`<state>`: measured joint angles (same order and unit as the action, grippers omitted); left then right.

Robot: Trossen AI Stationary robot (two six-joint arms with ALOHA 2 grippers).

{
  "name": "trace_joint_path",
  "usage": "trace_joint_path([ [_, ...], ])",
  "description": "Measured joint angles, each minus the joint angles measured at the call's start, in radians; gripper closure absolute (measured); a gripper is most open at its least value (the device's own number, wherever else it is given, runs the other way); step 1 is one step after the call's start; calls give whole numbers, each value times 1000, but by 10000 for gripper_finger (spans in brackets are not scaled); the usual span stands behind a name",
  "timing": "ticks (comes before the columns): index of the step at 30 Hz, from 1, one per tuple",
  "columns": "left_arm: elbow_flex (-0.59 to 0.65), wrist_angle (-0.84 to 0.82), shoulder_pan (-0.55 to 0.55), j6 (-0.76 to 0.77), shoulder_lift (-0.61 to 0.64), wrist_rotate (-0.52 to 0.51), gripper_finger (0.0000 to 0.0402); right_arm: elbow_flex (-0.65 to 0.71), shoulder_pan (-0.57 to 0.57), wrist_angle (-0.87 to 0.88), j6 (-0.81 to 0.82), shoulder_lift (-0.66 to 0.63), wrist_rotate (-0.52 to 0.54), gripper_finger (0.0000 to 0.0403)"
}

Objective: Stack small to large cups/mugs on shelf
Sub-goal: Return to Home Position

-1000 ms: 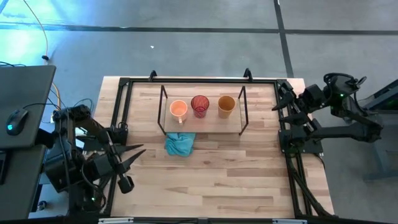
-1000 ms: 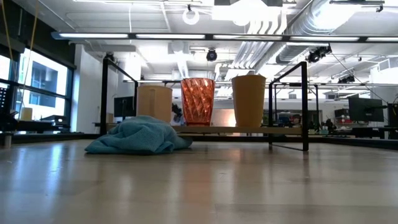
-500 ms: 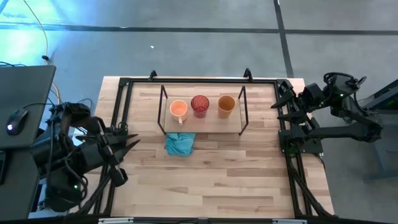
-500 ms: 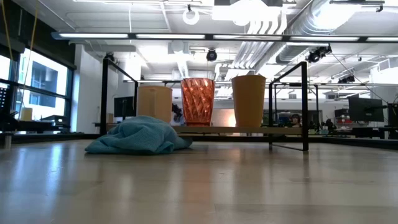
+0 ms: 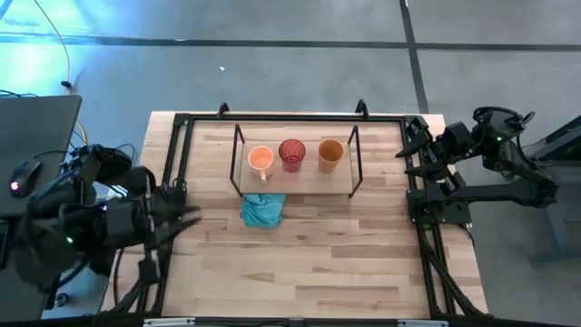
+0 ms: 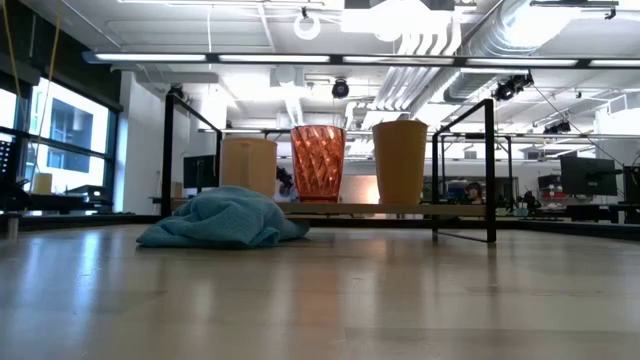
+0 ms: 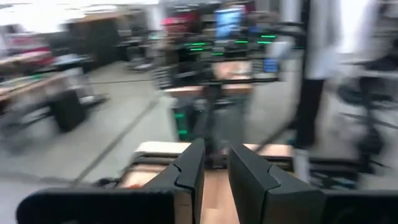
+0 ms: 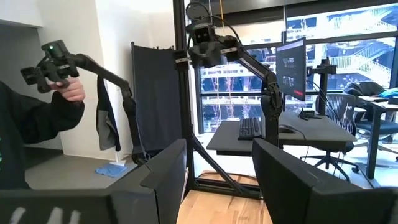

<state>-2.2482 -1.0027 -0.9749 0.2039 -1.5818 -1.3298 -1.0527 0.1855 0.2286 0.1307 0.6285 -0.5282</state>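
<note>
Dark fingers of the left hand (image 7: 214, 146) stand a narrow gap apart with nothing between them. In the high view this hand sits at the left edge of the worktop (image 5: 318, 263), about halfway along it. It points inward, and its arm is folded up outside that edge. The right hand (image 5: 406, 152) waits at the right edge near the far right corner. Its fingers are well apart and empty, and its arm is bent back off the worktop.

Both hands are well apart from the shelf (image 5: 309, 182), which stands toward the far edge, roughly midway between the left and right edges. On its wood board three vessels stand upright in one row:
- The light orange mug (image 5: 260, 160) is at the end nearer the left edge.
- The red cup (image 5: 291, 153) is in the middle.
- The amber tumbler (image 5: 330, 153) is at the end nearer the right edge.

The three are close together, but they do not touch. In the low view the mug looks the shortest of the three. A teal cloth (image 5: 262, 210) lies crumpled on the worktop just in front of the shelf, below the mug's end.

As a judgement, the placing looks finished, since every cup is on the shelf and neither hand holds anything. What seems left is for the left arm to settle into a rest pose like the right one's.
</note>
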Motion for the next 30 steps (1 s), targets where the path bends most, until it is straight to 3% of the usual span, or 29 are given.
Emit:
trace_joint_path([
  [5,1,197,0,-268,-1,336,346,0,0,-1,0,0,0,226],
  [9,1,280,0,-401,-1,512,346,0,0,-1,0,0,0,226],
  [17,1,364,0,-534,0,688,346,0,0,-1,6,0,-1,226],
  [30,1,432,0,-575,1,940,346,0,0,-1,45,0,-1,226],
])
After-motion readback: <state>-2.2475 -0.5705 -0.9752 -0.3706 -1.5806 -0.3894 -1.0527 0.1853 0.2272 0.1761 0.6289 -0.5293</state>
